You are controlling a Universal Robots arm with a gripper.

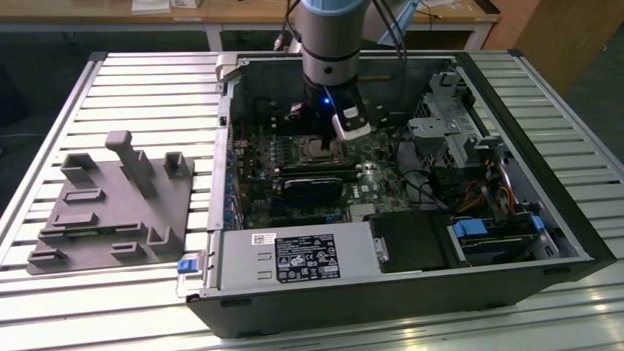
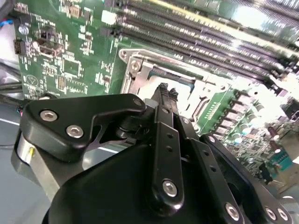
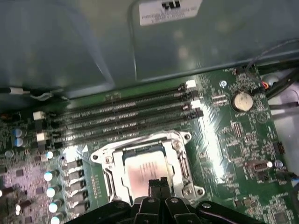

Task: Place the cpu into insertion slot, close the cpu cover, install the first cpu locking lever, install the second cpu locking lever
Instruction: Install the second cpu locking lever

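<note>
Just beyond closed fingers [image 3: 159, 185]: cpu [image 3: 144, 169]

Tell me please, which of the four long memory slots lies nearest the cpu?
The slot right beside the cpu cover's edge, last in the row; the other three lie further off toward the case wall. The cpu sits under the cover.

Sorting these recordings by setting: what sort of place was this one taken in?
Probably a robotics lab or test workshop. An open computer case lies on a slatted metal table, a grey fixture block beside it, with wooden desks behind. The gripper hovers over the cpu.
</note>
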